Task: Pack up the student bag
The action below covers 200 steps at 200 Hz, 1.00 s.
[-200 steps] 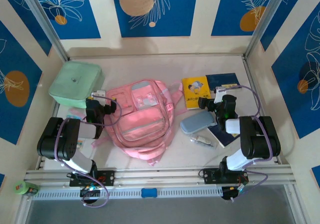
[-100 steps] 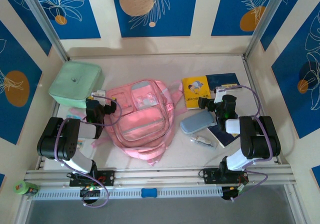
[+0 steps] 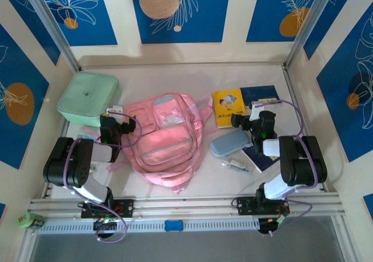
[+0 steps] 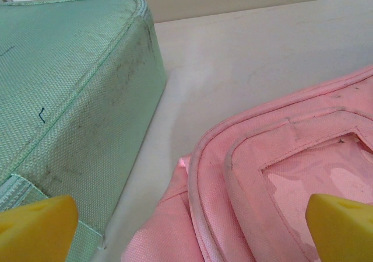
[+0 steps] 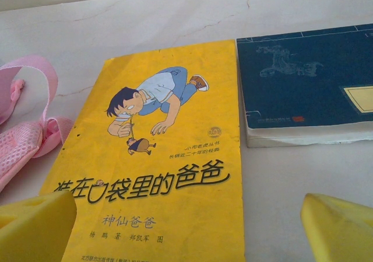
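Observation:
The student bag [image 3: 166, 139] is a soft pink backpack lying flat in the middle of the table, its translucent front pocket facing up. Its piped corner [image 4: 280, 174] lies under my left gripper [image 4: 192, 233]. That left gripper [image 3: 116, 116] hovers open at the bag's upper-left corner, with nothing between its yellow fingertips [image 4: 38, 227]. My right gripper [image 3: 247, 119] stands open to the right of the bag. In the right wrist view it [image 5: 189, 230] hangs low over a yellow picture book [image 5: 163, 157] without holding it.
A mint-green lidded box [image 3: 88, 97] stands at the back left, its side [image 4: 64, 98] close to the bag. A dark blue book [image 3: 259, 94] lies beside the yellow book [image 3: 227, 107]. A grey-blue pencil case [image 3: 231, 142] and a small pen-like item [image 3: 236, 165] lie right of the bag. The pink strap [image 5: 29, 133] reaches toward the yellow book.

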{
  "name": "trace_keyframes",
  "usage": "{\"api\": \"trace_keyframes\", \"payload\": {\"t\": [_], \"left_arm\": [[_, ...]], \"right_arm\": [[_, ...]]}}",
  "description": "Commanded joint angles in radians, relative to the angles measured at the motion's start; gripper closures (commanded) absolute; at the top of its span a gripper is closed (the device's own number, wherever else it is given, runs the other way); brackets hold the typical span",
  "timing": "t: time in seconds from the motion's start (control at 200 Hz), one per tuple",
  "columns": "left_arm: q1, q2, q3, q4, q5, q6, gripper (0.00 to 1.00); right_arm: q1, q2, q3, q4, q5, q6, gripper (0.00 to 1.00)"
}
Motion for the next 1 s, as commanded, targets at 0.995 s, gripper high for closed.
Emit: {"api": "trace_keyframes", "payload": {"t": [0.995], "left_arm": [[0.002, -0.872, 0.173, -1.067, 0.1, -0.663, 0.01]], "right_arm": [[0.0, -0.47, 0.326, -1.091, -0.215, 0.579, 0.01]]}}
